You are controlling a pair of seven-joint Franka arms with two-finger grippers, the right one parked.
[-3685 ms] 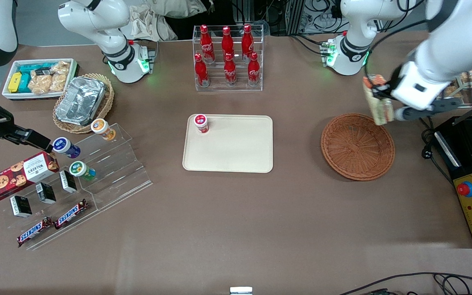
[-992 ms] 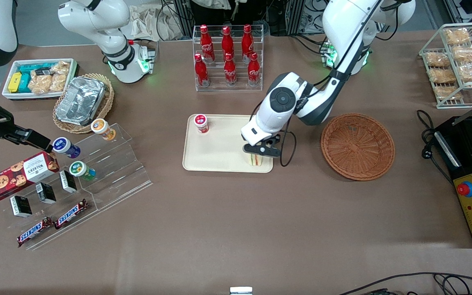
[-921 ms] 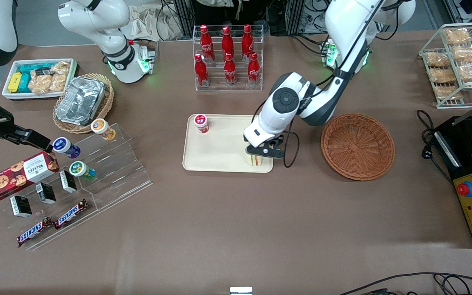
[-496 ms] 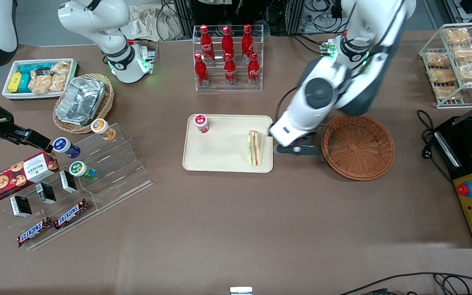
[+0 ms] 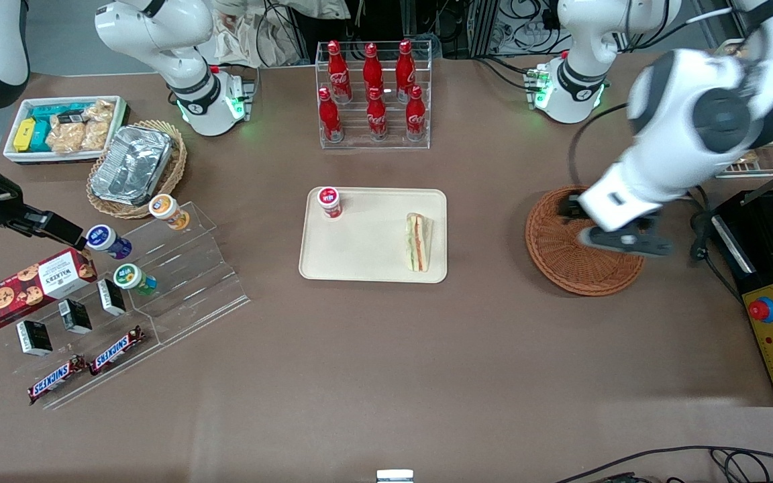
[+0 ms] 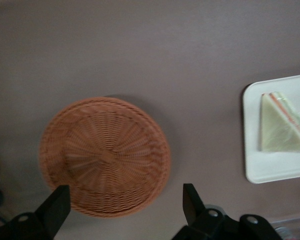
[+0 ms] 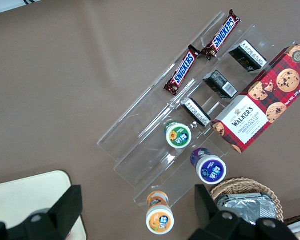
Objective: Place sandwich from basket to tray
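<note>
The sandwich (image 5: 418,242), a white bread wedge with orange-red and green layers, lies on the cream-beige tray (image 5: 366,258), at the tray's end toward the working arm. It also shows in the left wrist view (image 6: 281,124) on the tray's corner (image 6: 255,167). The reddish-brown wicker basket (image 5: 564,261) is empty; it shows in the left wrist view (image 6: 104,156) too. My left gripper (image 5: 618,239) hangs above the basket, open and empty, with its black fingertips (image 6: 190,200) spread wide apart.
A red-capped white cup (image 5: 329,202) stands on the tray's corner farthest from the front camera. A rack of red cola bottles (image 5: 373,94) stands farther back. A black control box (image 5: 772,322) and a wire rack of snacks (image 5: 772,151) are at the working arm's end.
My left gripper carried the sandwich from above the basket to the tray, let it go there, then rose and swung back over the basket, open and empty.
</note>
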